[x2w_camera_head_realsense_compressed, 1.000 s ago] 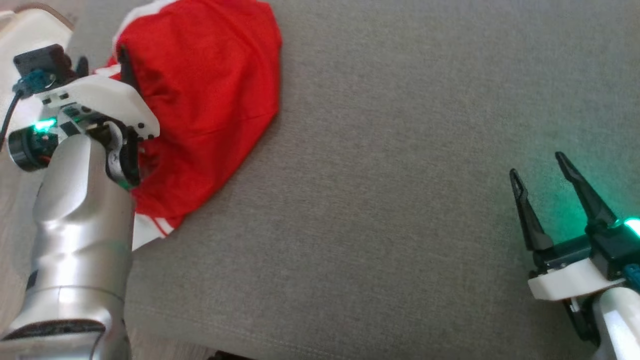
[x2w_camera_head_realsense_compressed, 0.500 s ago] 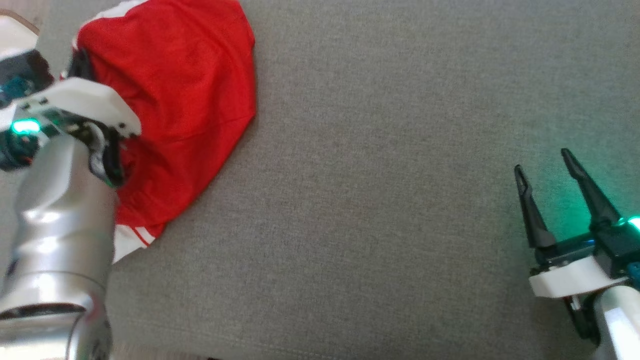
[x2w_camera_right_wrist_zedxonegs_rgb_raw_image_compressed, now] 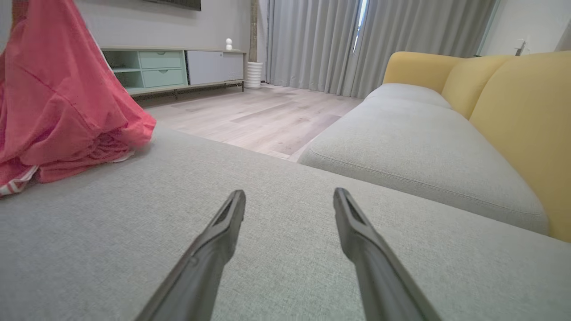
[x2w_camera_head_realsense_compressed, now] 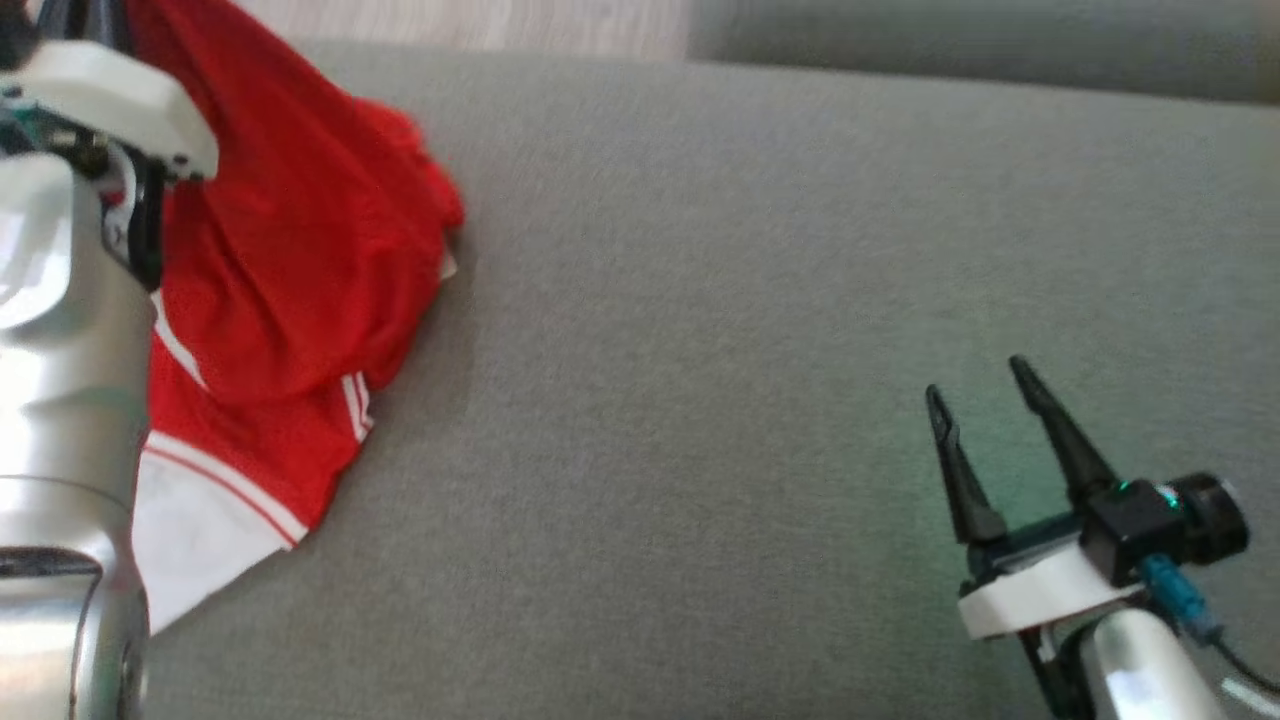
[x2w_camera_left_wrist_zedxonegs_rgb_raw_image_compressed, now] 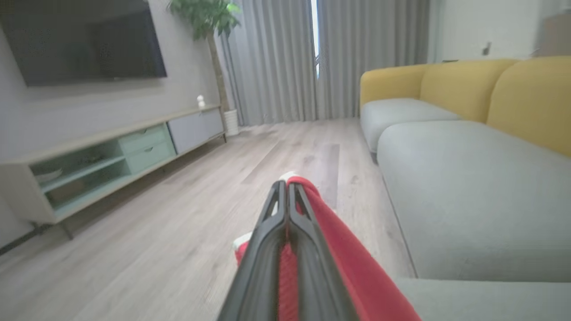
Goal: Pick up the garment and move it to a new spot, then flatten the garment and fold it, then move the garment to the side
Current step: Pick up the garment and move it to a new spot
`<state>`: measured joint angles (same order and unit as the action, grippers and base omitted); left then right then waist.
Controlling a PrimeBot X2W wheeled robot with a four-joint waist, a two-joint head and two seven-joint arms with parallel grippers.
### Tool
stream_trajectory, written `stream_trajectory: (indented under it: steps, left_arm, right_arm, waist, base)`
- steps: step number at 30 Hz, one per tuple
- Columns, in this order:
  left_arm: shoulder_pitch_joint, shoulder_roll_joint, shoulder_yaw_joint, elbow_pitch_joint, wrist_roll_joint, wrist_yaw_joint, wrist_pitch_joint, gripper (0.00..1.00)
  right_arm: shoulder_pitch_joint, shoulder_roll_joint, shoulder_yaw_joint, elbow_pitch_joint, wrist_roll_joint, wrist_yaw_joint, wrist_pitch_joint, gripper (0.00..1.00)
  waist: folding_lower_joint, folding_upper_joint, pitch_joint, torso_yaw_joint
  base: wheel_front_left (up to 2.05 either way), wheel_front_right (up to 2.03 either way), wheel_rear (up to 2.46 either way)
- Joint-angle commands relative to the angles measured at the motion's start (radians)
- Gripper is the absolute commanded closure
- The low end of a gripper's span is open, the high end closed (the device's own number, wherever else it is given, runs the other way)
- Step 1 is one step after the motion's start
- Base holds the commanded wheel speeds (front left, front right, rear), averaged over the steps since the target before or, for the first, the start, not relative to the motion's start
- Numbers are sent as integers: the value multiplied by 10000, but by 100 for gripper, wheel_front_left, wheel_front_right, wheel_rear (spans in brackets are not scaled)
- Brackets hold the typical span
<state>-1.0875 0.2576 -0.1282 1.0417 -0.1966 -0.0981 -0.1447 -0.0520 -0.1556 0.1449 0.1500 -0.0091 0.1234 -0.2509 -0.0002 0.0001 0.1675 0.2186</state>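
The garment is red cloth with white trim and stripes. It hangs from the upper left of the head view, its lower hem lying on the grey cushion. In the left wrist view my left gripper is shut on a fold of the garment, raised above the cushion's edge. My left forearm covers the garment's left side. My right gripper stands open low over the cushion at the lower right, nothing between its fingers. In the right wrist view the garment is draped at the far left, well apart from the right gripper.
The cushion belongs to a grey sofa with yellow backrests. Beyond its edge lie a wooden floor, a low TV cabinet, a potted plant and grey curtains.
My left gripper has shut on the garment and lifted it, so the cloth now hangs stretched instead of lying in a heap. The head camera has shifted. The right gripper stays open.
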Motion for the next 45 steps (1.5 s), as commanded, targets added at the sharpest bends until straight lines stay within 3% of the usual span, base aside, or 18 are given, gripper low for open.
stream_trajectory:
  steps: [1,8,17,23,30,34,39,40,41,43,45]
  left_arm:
    - [-655,492,-21,-520,80,-96,-109,100]
    - [-918,265,-1197,-1617,167,-310,-91,100]
    - [-955,64,-1856,-3147,-394,-323,103,100]
    - [-637,-462,-2232,-3532,-430,-246,213,100]
    - [1392,-1438,-3231,-3551,-474,-265,21,100]
    - [3469,-1938,-4412,-3447,-405,-203,-270,100]
    - [5624,-2066,-6131,-3436,-1001,-87,-472,100]
    - [5898,-2067,-6485,-3646,-1279,-15,-527,42]
    - [6108,-2069,-6775,-3885,-1571,96,-606,0]
    - [6328,-2070,-7237,-4297,-2030,367,-767,0]
    - [6379,-2071,-7422,-4559,-2137,950,-977,0]
  right_arm:
    - [110,109,225,-161,-9,73,-109,0]
    - [394,565,394,20,-52,73,-109,0]
    - [206,821,716,-3,68,73,-109,0]
    - [89,906,658,19,159,73,-109,0]
    - [7,982,515,-77,267,73,-109,0]
    - [51,1012,341,-139,329,73,-109,0]
    - [-50,1033,336,-124,410,73,-109,0]
    - [-61,1036,297,-120,416,73,-109,0]
    - [-62,1038,262,-106,418,73,-109,0]
    - [-28,1040,200,-75,404,73,-109,0]
    - [72,1042,148,-32,369,73,-109,0]
  waist:
    - [2,-1,-937,-713]
    - [2,-1,-1877,-2179]
    - [2,-1,-1862,-4399]
    - [2,-1,-1681,-5330]
    - [2,-1,-1336,-5739]
    - [2,-1,-890,-5651]
    - [2,-1,-515,-5438]
    - [2,-1,-498,-5346]
    - [2,-1,-505,-5236]
    - [2,-1,-590,-4962]
    - [2,-1,-791,-4669]
  base:
    - [0,0,0]
    - [0,0,0]
    - [0,0,0]
    - [0,0,0]
    - [0,0,0]
    - [0,0,0]
    - [0,0,0]
    - [0,0,0]
    - [0,0,0]
    - [0,0,0]
    - [0,0,0]
